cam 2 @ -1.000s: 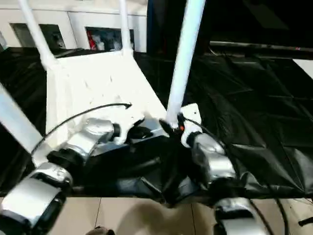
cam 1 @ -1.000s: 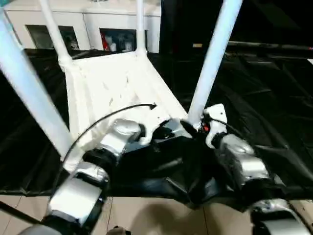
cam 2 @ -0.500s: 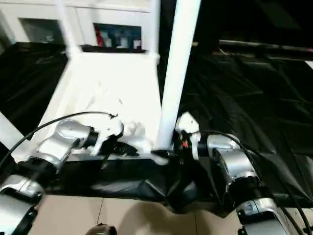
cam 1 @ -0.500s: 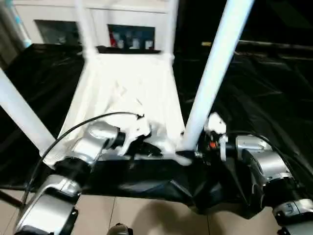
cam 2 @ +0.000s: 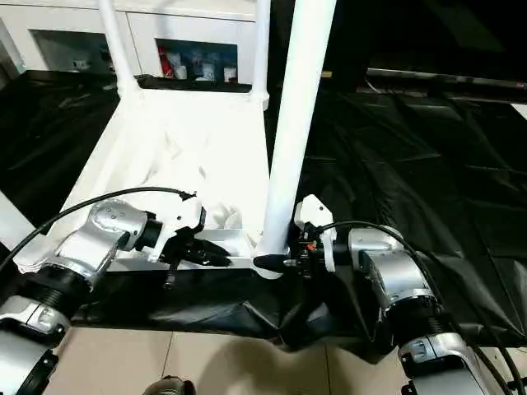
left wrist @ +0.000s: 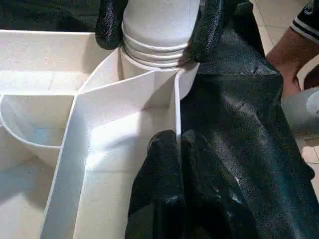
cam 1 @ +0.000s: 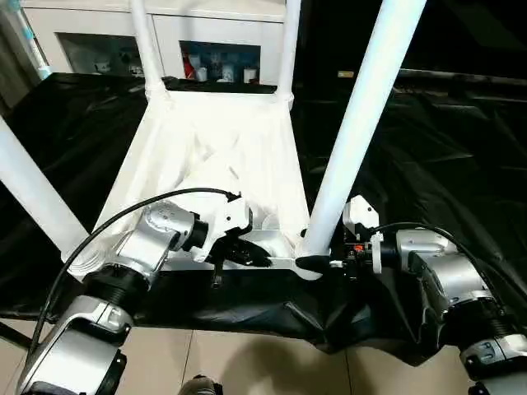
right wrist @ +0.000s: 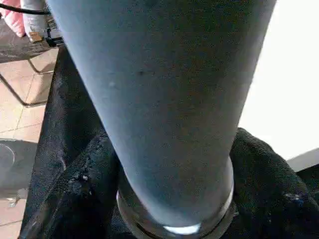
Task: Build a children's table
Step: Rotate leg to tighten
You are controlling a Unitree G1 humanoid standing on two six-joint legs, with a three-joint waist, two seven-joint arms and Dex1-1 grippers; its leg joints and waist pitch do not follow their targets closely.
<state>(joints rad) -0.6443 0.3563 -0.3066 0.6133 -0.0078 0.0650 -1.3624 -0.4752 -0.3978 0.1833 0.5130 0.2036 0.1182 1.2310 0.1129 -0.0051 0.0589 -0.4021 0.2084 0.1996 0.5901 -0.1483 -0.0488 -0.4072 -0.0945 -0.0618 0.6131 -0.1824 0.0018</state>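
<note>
The white tabletop (cam 1: 222,140) lies upside down on a black sheet, ribs up, with four white legs standing in its corner sockets. My left gripper (left wrist: 177,137) is shut on the thin near rim wall, close to the near right corner. My right gripper (cam 1: 311,263) reaches in from the right, shut on the near right leg (cam 1: 362,107) just above its socket. Its black fingers (left wrist: 107,25) press on both sides of the leg's ringed base. The near left leg (cam 1: 33,193) and the two far legs (cam 1: 142,41) (cam 1: 288,41) stand free.
The black sheet (cam 1: 445,140) covers the work surface and hangs over its near edge above a tiled floor (cam 1: 247,362). A white cabinet (cam 1: 214,33) stands behind. A black cable (cam 1: 123,218) arcs over my left forearm. A person's arm (left wrist: 294,55) shows beside the sheet.
The head views have swung and levelled out. My right gripper's fingers have narrowed around the leg's base. The left gripper stays shut on the rim.
</note>
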